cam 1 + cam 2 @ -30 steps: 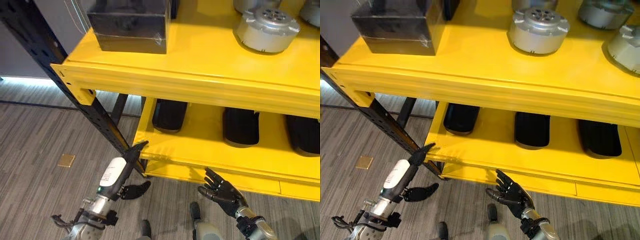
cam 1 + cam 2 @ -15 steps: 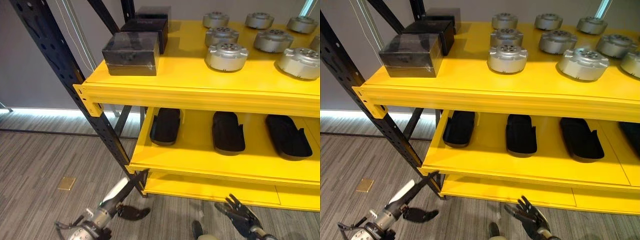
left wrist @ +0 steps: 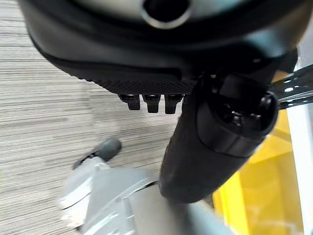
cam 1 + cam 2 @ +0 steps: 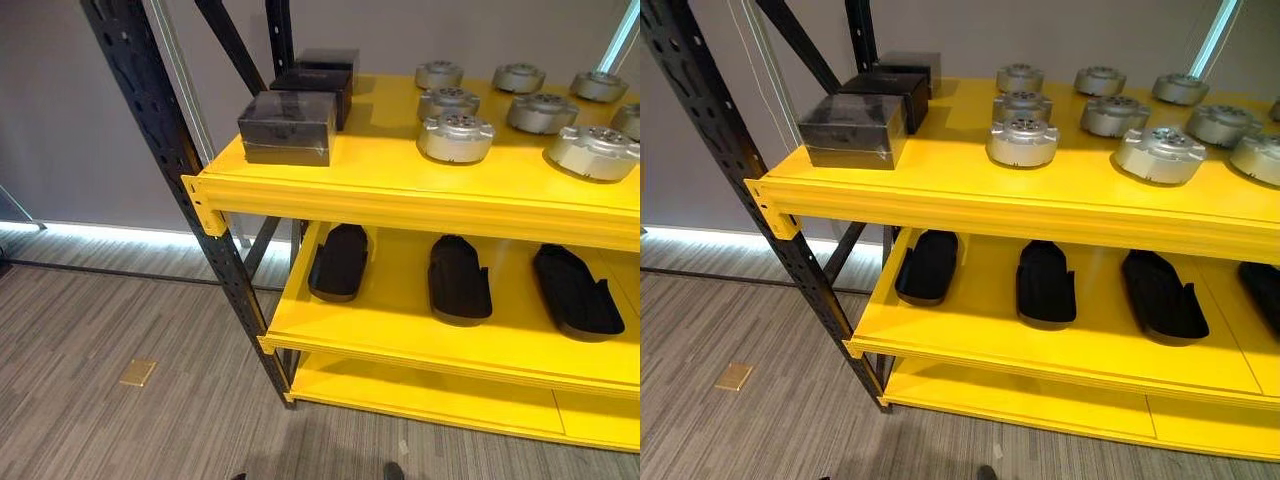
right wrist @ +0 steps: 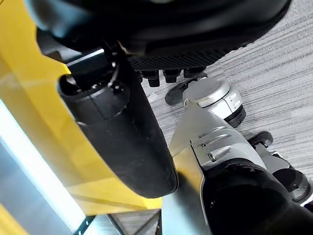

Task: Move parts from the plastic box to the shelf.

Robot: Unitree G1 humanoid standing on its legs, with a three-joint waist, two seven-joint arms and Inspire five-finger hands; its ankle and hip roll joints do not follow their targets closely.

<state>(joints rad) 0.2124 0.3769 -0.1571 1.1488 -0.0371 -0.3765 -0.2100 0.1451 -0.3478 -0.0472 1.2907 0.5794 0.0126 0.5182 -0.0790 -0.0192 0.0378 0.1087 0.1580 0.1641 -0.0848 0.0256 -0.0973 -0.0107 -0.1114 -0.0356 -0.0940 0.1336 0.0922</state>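
The silver round parts [image 4: 455, 137] sit on the top level of the yellow shelf [image 4: 400, 195], spread over its middle and right side in loose rows, each resting flat and apart from its neighbours. At the left end of that same level stand three dark boxes [image 4: 288, 127], lined up one behind another from the front edge toward the wall. One level down, black moulded trays [image 4: 459, 279] lie side by side with gaps between them, lengthwise from front to back. A third yellow level runs below, close to the grey striped floor [image 4: 110, 340]. A black perforated upright [image 4: 190, 215] carries the shelf's left corner, with a slanted brace behind it. A small tan square [image 4: 137, 373] lies on the floor to the left of the upright.

The left robot hand [image 3: 215, 137] shows in its wrist view above the floor, the thumb standing out and short fingertips [image 3: 152, 102] in a row beside it; whether the fingers are apart or together cannot be told. The right robot hand [image 5: 122, 132] shows in its wrist view against the yellow shelf, and its state cannot be told either.
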